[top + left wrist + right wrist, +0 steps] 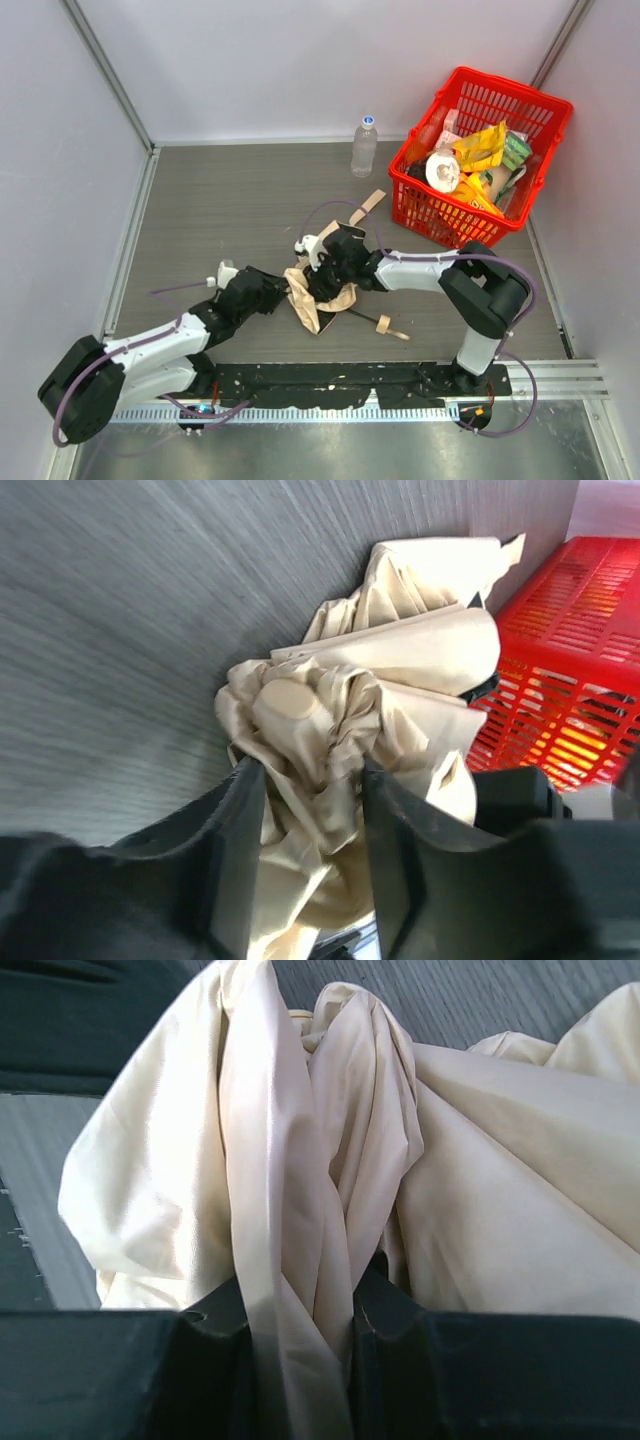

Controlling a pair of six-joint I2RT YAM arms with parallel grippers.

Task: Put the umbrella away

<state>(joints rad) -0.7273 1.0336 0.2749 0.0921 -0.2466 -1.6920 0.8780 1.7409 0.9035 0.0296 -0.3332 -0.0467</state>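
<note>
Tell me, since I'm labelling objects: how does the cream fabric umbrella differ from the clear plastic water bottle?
The cream fabric umbrella lies crumpled on the table; the clear plastic water bottle stands upright by the back wall. The umbrella is opaque, the bottle see-through. Both are outside the red plastic basket.

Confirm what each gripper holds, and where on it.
The umbrella, by its canopy fabric: the right gripper pinches a fold; the left gripper straddles a bunched wad, whether clamped cannot be told.
</note>
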